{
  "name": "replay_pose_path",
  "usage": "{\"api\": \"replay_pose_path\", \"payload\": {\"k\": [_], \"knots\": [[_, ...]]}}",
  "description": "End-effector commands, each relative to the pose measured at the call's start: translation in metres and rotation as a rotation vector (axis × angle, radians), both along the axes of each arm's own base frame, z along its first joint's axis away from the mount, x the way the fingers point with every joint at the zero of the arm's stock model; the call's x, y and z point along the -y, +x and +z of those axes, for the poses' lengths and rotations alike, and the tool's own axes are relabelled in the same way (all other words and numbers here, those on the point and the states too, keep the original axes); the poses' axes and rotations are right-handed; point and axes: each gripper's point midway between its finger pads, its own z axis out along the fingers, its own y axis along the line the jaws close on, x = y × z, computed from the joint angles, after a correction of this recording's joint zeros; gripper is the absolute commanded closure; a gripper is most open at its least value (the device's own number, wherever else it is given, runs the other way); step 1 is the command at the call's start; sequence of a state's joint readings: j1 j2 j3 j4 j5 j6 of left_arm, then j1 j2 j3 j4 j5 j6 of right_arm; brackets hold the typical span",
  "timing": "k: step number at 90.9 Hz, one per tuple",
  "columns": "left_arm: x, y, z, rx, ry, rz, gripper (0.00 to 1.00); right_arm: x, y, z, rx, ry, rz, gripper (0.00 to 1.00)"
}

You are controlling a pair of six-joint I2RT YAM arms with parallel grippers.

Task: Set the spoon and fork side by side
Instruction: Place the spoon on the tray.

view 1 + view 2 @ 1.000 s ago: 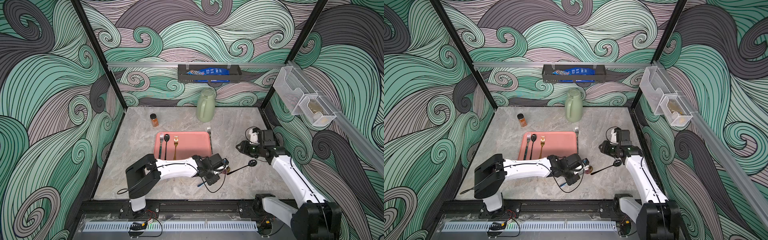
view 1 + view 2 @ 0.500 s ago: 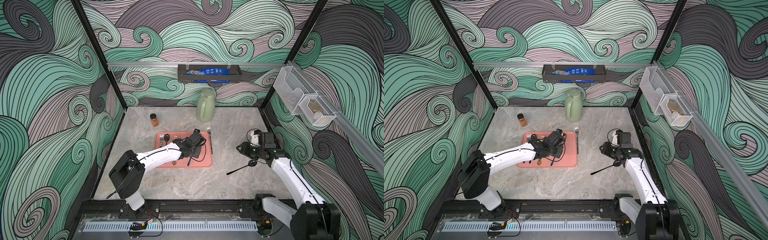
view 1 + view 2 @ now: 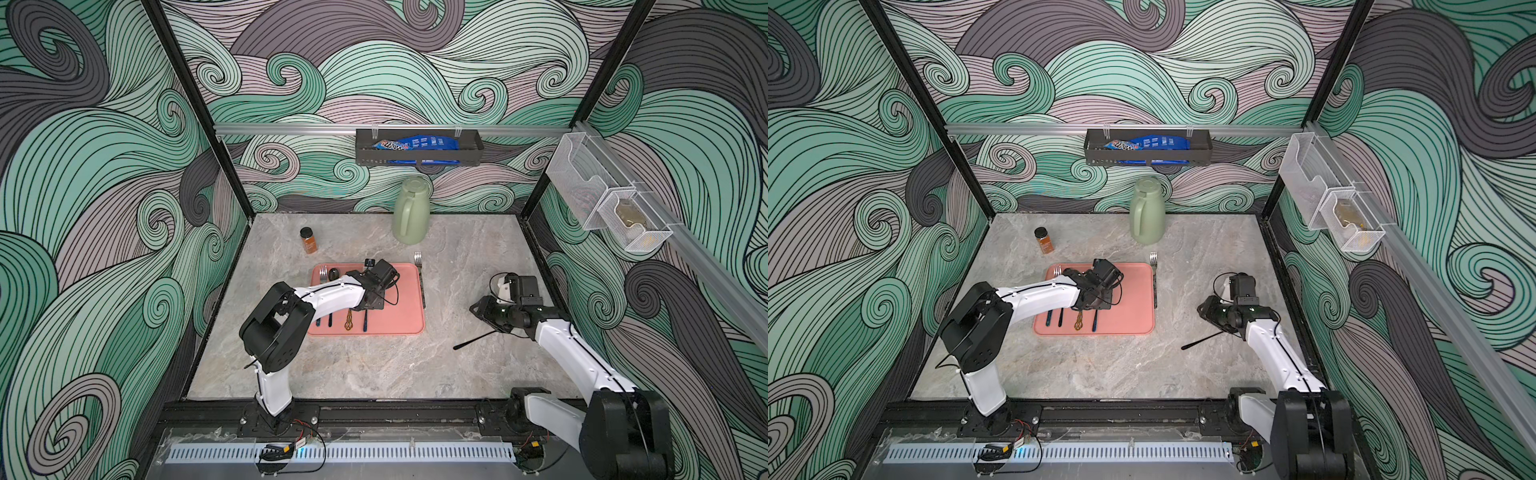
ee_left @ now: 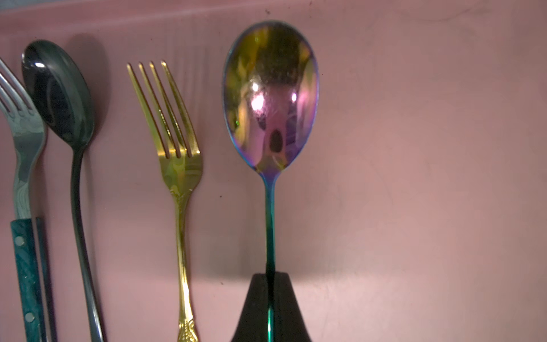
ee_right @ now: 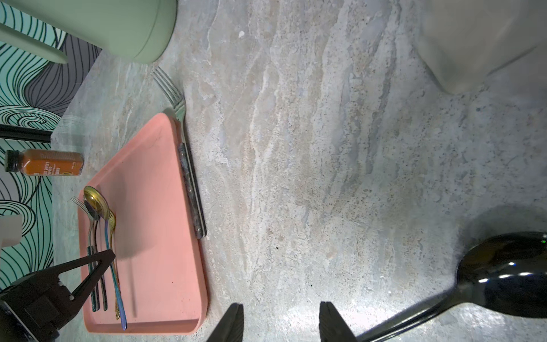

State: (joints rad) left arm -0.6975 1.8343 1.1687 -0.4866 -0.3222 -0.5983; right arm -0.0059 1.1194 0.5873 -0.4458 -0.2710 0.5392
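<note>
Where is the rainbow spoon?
In the left wrist view, the rainbow spoon is over the pink tray, next to the gold fork, pinched by the left gripper.

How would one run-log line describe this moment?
left end effector: shut on rainbow spoon | spoon: over pink tray, parallel beside gold fork | right end effector: open, empty | black spoon: on table nearby

A lab robot booth: swirl-printed panels (image 3: 104,166) box in a marble-look table (image 3: 374,365), left arm (image 3: 332,296) and right arm (image 3: 569,349) bolted at the table's front edge.
</note>
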Motion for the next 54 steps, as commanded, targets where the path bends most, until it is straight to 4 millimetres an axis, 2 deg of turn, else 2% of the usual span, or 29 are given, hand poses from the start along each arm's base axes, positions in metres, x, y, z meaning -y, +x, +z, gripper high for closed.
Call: {"api": "replay_pose_path", "payload": {"k": [1,26,34,44,48,54], "knots": [[-0.005,0.008,-0.002,0.003,0.001,0.044,1.00,0.003,0.001,-0.008,-0.006,0.001,-0.034,0.51],[-0.009,0.012,-0.015,-0.029,-0.003,0.057,1.00,0.005,0.003,-0.022,-0.031,-0.007,-0.041,0.50],[-0.010,0.014,-0.017,-0.036,-0.014,0.063,1.00,0.004,0.009,-0.019,-0.021,-0.022,-0.025,0.50],[-0.010,0.015,-0.018,-0.045,-0.022,0.069,0.99,-0.005,0.024,-0.004,0.017,-0.049,0.029,0.50],[-0.011,0.013,-0.017,-0.050,-0.023,0.070,0.97,-0.012,0.029,0.003,0.033,-0.059,0.062,0.50],[-0.009,0.014,-0.013,-0.045,-0.037,0.068,0.86,-0.022,0.038,0.010,0.048,-0.069,0.106,0.50]]}}
